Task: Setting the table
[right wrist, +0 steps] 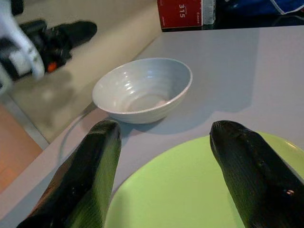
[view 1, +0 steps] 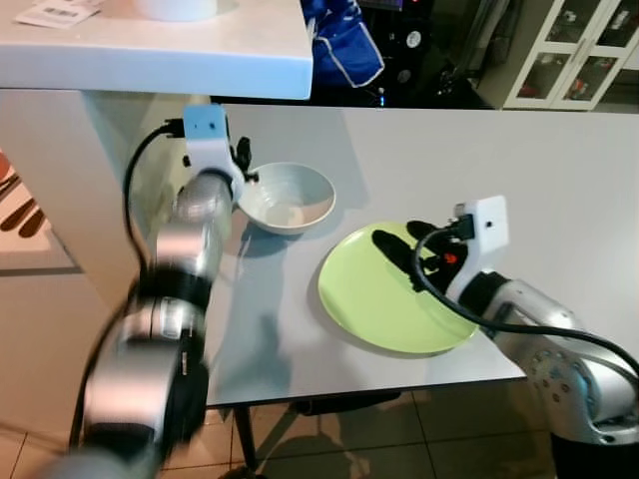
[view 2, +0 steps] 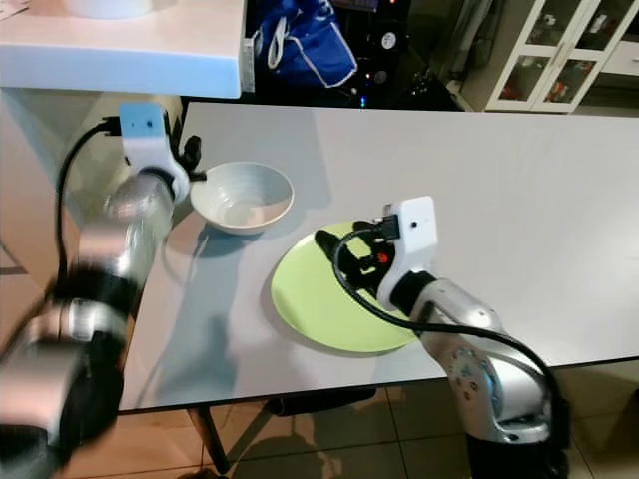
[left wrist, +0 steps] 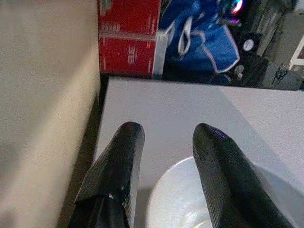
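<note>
A pale grey bowl (view 1: 287, 197) stands on the grey table (view 1: 479, 160) near its left end. Beside it, nearer me, lies a light green plate (view 1: 389, 294). My left gripper (view 1: 244, 168) is at the bowl's left rim and is open. In the left wrist view, one finger (left wrist: 118, 166) is outside the bowl (left wrist: 180, 204) and the other is over its inside. My right gripper (view 1: 399, 238) hovers open over the plate's far part. In the right wrist view, its fingers (right wrist: 102, 142) point toward the bowl (right wrist: 142, 90) with nothing between them.
A white counter (view 1: 150, 50) overhangs the table's left end, close to my left arm. Behind the table sit a blue bag (view 1: 344, 40) and a red box (left wrist: 128, 38). A white cabinet (view 1: 579, 50) stands at the back right. The table's right half is bare.
</note>
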`<state>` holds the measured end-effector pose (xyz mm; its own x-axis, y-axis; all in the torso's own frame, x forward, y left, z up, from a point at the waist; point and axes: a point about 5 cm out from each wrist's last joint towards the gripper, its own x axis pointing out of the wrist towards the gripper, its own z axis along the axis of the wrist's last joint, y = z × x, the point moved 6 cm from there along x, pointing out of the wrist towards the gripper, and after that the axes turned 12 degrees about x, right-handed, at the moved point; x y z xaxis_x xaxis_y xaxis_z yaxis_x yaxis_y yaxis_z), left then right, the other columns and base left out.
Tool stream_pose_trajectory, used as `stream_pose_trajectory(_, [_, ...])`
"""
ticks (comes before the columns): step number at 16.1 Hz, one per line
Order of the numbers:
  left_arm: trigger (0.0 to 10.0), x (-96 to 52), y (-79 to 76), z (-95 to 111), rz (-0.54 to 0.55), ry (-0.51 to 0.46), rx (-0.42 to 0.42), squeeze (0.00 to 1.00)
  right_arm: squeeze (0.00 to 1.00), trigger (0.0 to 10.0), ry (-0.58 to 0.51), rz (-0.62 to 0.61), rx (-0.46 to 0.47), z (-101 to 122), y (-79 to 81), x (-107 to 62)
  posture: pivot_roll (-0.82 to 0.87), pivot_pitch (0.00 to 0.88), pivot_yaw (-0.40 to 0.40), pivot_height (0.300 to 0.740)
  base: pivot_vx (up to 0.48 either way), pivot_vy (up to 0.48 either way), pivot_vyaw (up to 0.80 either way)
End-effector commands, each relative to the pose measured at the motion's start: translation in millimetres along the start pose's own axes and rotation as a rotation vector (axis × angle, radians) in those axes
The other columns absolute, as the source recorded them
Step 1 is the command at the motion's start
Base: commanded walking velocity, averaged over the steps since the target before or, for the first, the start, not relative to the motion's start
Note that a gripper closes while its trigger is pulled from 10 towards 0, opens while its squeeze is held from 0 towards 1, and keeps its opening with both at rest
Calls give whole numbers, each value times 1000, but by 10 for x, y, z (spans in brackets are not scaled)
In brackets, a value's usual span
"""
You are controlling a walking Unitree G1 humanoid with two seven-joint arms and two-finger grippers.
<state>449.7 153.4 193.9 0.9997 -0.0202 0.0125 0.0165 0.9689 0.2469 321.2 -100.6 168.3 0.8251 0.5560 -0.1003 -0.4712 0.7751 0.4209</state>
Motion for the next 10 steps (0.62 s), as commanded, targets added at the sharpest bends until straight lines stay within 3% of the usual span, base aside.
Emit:
stream_pose_trajectory(1, [10000,-39,-100,115,-43,-43,25,0,0,10000,-18,1,-16,50,2,30,4,0,-72,740,0,0,0])
stream_pose_trajectory(2, [10000,-167,-192,93,-98,-67,82,0,0,10000,-21,1,-23,54,13,49,17,0,-72,740,0,0,0])
stream_pose_trajectory(5, [10000,-439,-249,-26,-140,-74,202,0,0,10000,-26,-2,-30,12,6,66,40,0,-77,740,0,0,0])
stream_pose_trajectory(8, [10000,-727,-165,137,-91,-182,234,0,0,10000,-81,-7,-38,62,-20,93,58,0,-70,740,0,0,0])
stream_pose_trajectory(10, [10000,-921,-105,183,-53,-221,194,0,0,10000,-139,-13,-32,119,-36,88,63,0,-65,740,0,0,0])
